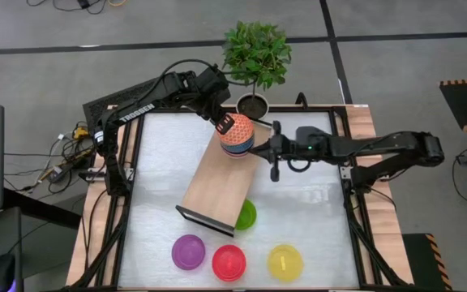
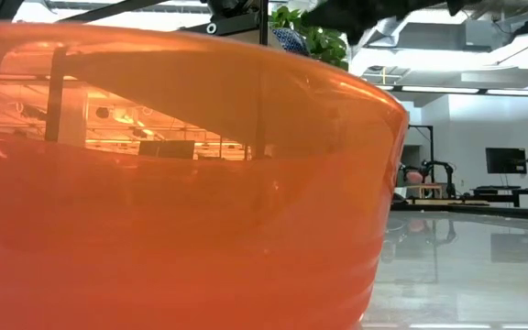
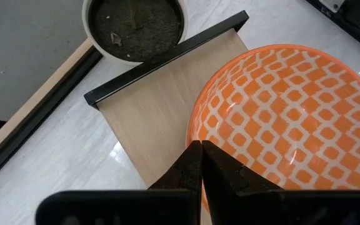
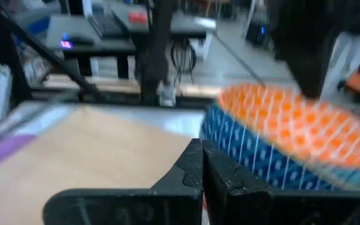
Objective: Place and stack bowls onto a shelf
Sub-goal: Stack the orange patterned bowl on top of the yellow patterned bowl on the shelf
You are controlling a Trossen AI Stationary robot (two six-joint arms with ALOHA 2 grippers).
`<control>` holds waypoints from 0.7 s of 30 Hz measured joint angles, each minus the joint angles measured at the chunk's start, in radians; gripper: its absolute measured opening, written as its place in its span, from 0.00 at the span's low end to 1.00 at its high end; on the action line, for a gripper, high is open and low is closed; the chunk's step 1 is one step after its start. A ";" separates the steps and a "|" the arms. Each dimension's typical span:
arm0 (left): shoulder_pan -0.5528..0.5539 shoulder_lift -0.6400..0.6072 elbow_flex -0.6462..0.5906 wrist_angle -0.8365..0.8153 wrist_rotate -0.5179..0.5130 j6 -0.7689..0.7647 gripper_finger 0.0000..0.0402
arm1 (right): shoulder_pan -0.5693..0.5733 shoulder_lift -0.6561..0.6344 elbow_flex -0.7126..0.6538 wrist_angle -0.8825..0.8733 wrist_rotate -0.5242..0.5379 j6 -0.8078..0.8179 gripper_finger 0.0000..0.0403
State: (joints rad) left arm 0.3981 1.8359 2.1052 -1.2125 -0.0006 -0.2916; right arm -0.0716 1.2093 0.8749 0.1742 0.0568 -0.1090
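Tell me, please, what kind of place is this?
Probably a robotics lab or workshop: two arms work at a framed white table, cables lie on the grey floor, and the low view shows a monitor and more equipment in a large hall.

Robotics lab — monitor (image 2: 505, 160), rigs beyond.

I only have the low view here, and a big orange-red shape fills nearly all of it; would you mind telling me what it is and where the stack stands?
Observer: That is the red bowl, sitting at the table's near edge between the purple bowl and the yellow bowl.
Operator: And the stack?
Observer: A red-white patterned bowl sits in a blue-white bowl at the far end of the shelf, near the plant pot.
Operator: Where are the grippers?
Observer: The left gripper is shut at the stack's rim; the right gripper is shut just beside it.
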 joint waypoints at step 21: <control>0.000 0.000 0.000 0.000 -0.003 0.008 0.00 | -0.069 0.005 0.000 0.063 -0.013 -0.031 0.05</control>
State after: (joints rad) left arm 0.3981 1.8359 2.1052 -1.2123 -0.0032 -0.2836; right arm -0.1406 1.2140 0.8753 0.2369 0.0437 -0.1404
